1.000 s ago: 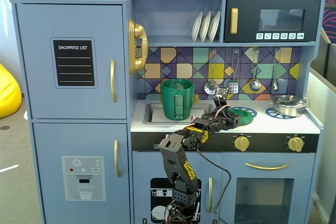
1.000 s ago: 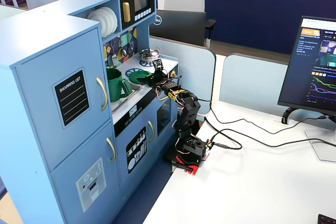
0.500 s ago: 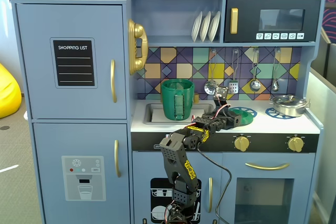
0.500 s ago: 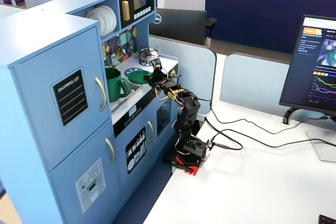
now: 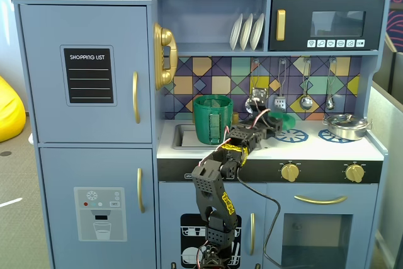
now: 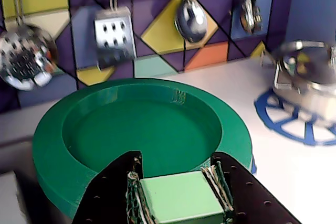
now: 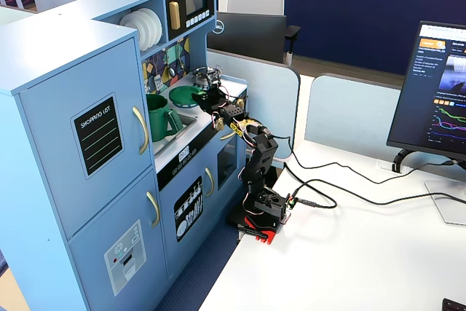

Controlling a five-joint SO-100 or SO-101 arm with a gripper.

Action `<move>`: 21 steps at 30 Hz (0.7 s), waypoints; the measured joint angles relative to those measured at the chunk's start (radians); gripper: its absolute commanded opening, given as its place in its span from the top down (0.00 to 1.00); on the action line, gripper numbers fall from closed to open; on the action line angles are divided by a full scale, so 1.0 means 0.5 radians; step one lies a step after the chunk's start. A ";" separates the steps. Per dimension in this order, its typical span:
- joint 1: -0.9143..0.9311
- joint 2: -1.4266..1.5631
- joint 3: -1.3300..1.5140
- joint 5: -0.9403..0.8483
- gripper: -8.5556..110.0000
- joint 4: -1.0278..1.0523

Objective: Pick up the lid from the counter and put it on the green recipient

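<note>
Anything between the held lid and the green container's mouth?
Nothing but my gripper: in a fixed view, only it and backsplash show between the lid, in the gripper, and the green recipient.

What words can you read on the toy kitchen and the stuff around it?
"SHOPPING LIST": on the black board on the fridge door.
"DELL" badge: on the back of the black monitor behind the kitchen, small, only just readable.
Microwave buttons: small pictures, no words.
Computer screen text: too small to read.
Wrist view: no writing.
</note>
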 measured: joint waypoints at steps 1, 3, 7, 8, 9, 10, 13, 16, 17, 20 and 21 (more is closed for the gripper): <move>-0.009 0.006 -0.043 -0.006 0.93 0.025; -0.040 0.006 -0.138 -0.021 0.93 0.089; -0.110 0.006 -0.316 -0.021 0.93 0.221; -0.126 0.006 -0.365 -0.021 0.93 0.252; -0.144 0.006 -0.414 -0.021 0.93 0.285; -0.160 0.006 -0.463 -0.021 0.93 0.319; -0.236 0.006 -0.611 -0.021 0.93 0.451; -0.328 0.018 -0.727 -0.021 0.93 0.571; -0.365 0.034 -0.749 -0.021 0.93 0.598; -0.479 0.098 -0.785 -0.009 0.93 0.678; -0.518 0.117 -0.792 0.000 0.93 0.696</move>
